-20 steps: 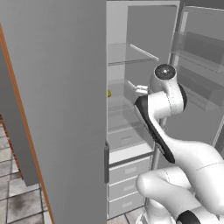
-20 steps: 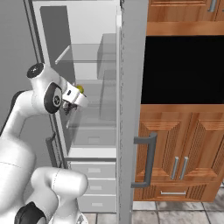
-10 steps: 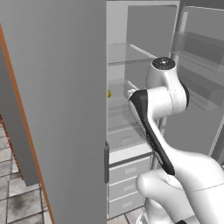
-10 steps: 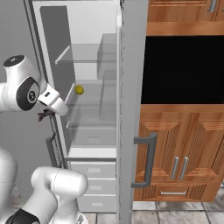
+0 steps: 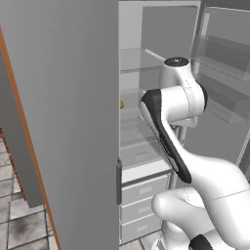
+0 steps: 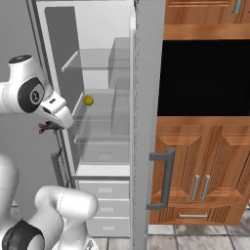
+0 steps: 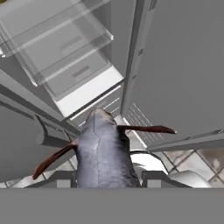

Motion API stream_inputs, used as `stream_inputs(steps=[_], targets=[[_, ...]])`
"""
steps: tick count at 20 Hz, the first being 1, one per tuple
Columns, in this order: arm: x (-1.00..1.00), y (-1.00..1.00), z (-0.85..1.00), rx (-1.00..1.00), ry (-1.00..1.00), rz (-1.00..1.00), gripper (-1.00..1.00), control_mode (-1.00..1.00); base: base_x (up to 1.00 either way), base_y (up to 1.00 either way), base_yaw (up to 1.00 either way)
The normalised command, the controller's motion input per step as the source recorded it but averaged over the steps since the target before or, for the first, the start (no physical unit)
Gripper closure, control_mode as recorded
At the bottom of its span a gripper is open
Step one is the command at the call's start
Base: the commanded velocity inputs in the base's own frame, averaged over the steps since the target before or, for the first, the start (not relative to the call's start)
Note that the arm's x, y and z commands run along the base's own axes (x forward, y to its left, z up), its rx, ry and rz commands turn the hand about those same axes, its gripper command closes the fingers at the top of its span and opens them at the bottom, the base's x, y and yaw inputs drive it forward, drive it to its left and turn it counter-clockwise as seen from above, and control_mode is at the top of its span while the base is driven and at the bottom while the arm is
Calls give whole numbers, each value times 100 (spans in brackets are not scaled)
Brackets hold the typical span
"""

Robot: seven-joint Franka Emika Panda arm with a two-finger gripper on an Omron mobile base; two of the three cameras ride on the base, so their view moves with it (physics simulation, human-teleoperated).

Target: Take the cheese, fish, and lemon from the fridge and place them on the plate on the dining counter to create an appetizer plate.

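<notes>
Clear fridge [image 6: 105,73] shelves hold the lemon [image 6: 88,100]; gripper [image 7: 105,181] clamps the fish [image 7: 103,151], fingertips hidden.

Open tall grey double-door fridge [image 6: 144,122] with white inside, clear glass shelves [image 6: 100,117] stacked one above another, white drawers [image 6: 105,205] below. One small round yellow lemon [image 6: 88,100] sits on a middle glass shelf, near the shelf's left side in the right base view; in the left base view it [image 5: 121,104] peeks just past the grey door edge. Other shelves visible look bare. Grey-brown tiled floor [image 5: 19,227] under the fridge.
</notes>
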Motion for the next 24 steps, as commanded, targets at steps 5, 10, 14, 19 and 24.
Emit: stream_inputs(steps=[5, 10, 14, 19, 24], targets=[[0, 2, 0, 0, 0, 0, 100, 100, -8, 47, 0], [0, 0, 0, 0, 0, 0, 100, 100, -10, 88, 0], [0, 0, 0, 0, 0, 0, 100, 100, -42, 30, -31], [0, 0, 0, 0, 0, 0, 100, 100, -60, 1, -80], [0, 0, 0, 0, 0, 0, 100, 100, -38, 0, -93]])
